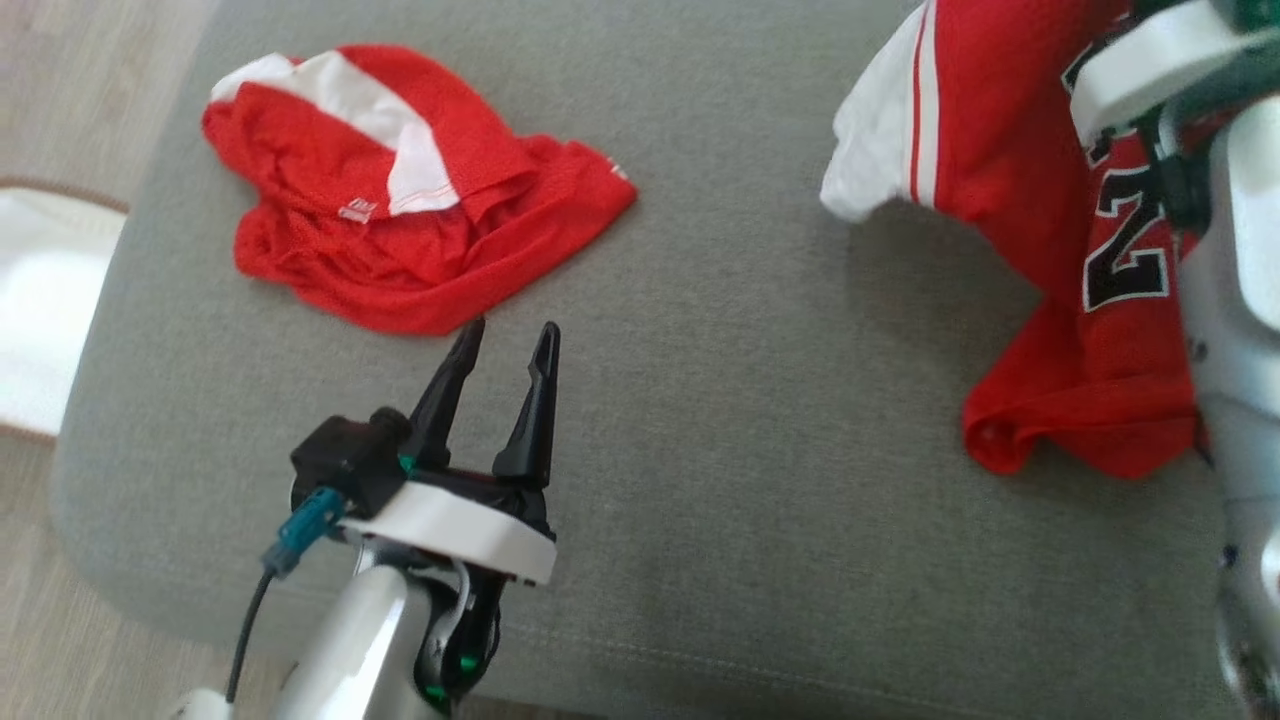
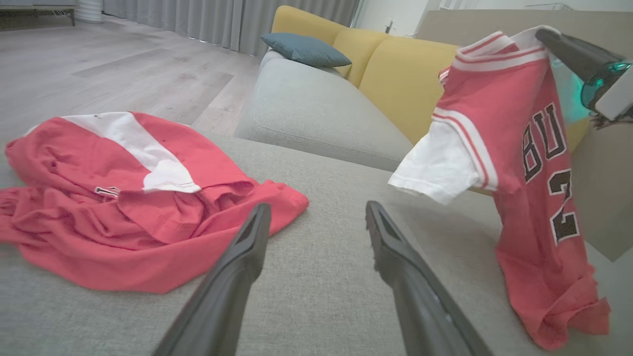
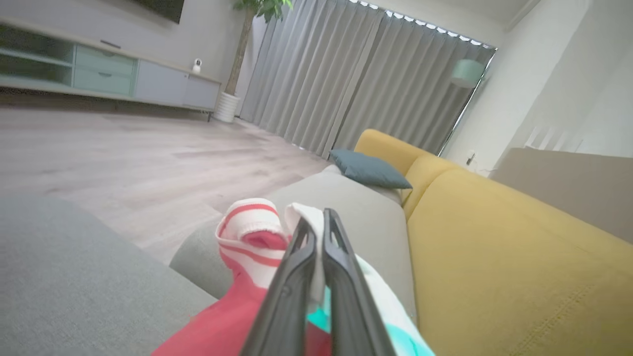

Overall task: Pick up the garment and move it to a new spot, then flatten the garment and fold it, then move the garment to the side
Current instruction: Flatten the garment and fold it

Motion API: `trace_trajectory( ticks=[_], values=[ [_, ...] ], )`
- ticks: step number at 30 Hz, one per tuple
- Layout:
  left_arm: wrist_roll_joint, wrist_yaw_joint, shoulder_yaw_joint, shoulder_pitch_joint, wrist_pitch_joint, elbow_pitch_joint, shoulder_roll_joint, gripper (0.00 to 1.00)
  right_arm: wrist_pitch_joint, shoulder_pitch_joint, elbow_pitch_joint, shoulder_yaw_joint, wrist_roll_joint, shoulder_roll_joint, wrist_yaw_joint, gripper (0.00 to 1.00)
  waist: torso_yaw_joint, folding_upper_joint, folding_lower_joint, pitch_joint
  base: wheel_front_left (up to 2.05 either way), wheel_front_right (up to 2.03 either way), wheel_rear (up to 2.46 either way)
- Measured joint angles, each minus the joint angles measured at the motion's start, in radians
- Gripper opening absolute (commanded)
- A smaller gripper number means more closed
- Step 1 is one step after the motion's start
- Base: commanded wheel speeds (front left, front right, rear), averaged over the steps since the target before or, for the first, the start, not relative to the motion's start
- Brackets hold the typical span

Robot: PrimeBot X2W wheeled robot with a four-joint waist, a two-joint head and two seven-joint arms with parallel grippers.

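Note:
A red jersey (image 1: 1010, 150) with white sleeves and black lettering hangs at the right, its lower end bunched on the grey cushion (image 1: 750, 450). My right gripper (image 3: 316, 217) is shut on the jersey's white collar edge (image 3: 247, 232), holding it up. In the left wrist view the jersey (image 2: 534, 198) dangles from that gripper's dark fingers (image 2: 568, 49). My left gripper (image 1: 512, 335) is open and empty, low over the cushion, just in front of a second, crumpled red garment. Its fingers (image 2: 247, 247) stand wide apart.
A crumpled red and white garment (image 1: 400, 200) lies at the cushion's far left, also in the left wrist view (image 2: 123, 198). A yellow sofa (image 3: 494, 257) with a blue pillow (image 3: 368, 170) stands beyond. Wooden floor (image 1: 60, 620) borders the cushion's left edge.

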Motion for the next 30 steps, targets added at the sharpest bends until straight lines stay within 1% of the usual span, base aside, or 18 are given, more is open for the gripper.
trace_trajectory(
  ticks=[3,4,5,7,9,14,16,19,24,28,30],
  values=[
    [-0.007,0.0,-0.001,-0.017,0.0,-0.002,0.0,1.0,0.001,-0.061,0.109,0.105,0.075,-0.015,0.0,0.0,0.021,0.0,0.0,0.023,0.0,0.0,0.0],
    [-0.007,0.0,-0.001,-0.021,0.0,-0.002,0.0,1.0,0.001,-0.074,0.14,0.139,0.104,-0.014,0.0,0.37,0.026,0.0,0.0,0.03,0.0,0.0,0.0],
    [-0.007,0.0,0.001,-0.023,0.0,-0.002,0.0,1.0,0.006,-0.086,0.173,0.167,0.127,-0.011,0.0,1.0,0.028,0.0,0.0,0.037,0.0,0.0,0.0],
    [-0.007,0.001,0.005,-0.023,0.0,-0.001,-0.001,1.0,0.01,-0.101,0.224,0.213,0.135,-0.013,0.0,1.0,0.027,0.0,0.0,0.045,0.0,0.0,0.0],
    [-0.007,0.0,0.009,-0.023,0.0,-0.001,-0.001,1.0,-0.012,-0.111,0.261,0.211,0.135,-0.012,0.0,1.0,0.016,0.0,0.0,0.046,0.0,0.0,0.0],
    [0.007,-0.001,0.016,-0.025,0.0,0.001,-0.001,1.0,-0.089,-0.106,0.318,0.147,0.112,0.006,0.0,1.0,-0.027,0.0,0.0,0.031,0.0,0.0,0.0],
    [0.012,-0.001,0.018,-0.025,0.0,0.001,-0.001,1.0,-0.103,-0.102,0.323,0.139,0.106,0.015,0.0,1.0,-0.038,0.0,0.0,0.026,0.0,0.0,0.0],
    [0.022,-0.001,0.031,-0.025,0.0,0.004,-0.001,1.0,-0.138,-0.063,0.314,0.084,0.093,0.044,0.0,1.0,-0.072,0.0,0.0,0.005,0.0,0.0,0.0],
    [0.03,-0.001,0.056,-0.02,0.0,0.005,-0.001,1.0,-0.166,0.12,0.221,-0.033,0.078,0.089,0.0,1.0,-0.14,0.0,0.0,-0.037,0.0,0.0,0.0],
    [0.03,-0.008,0.071,-0.006,0.0,0.004,-0.001,1.0,-0.173,0.317,0.092,-0.111,0.071,0.139,0.0,1.0,-0.193,0.0,0.0,-0.073,0.0,0.0,0.0],
    [0.03,-0.008,0.077,0.014,0.0,0.004,-0.001,1.0,-0.174,0.422,0.013,-0.124,0.071,0.155,0.0,1.0,-0.216,0.0,0.0,-0.092,0.0,0.0,0.0]
  ],
)
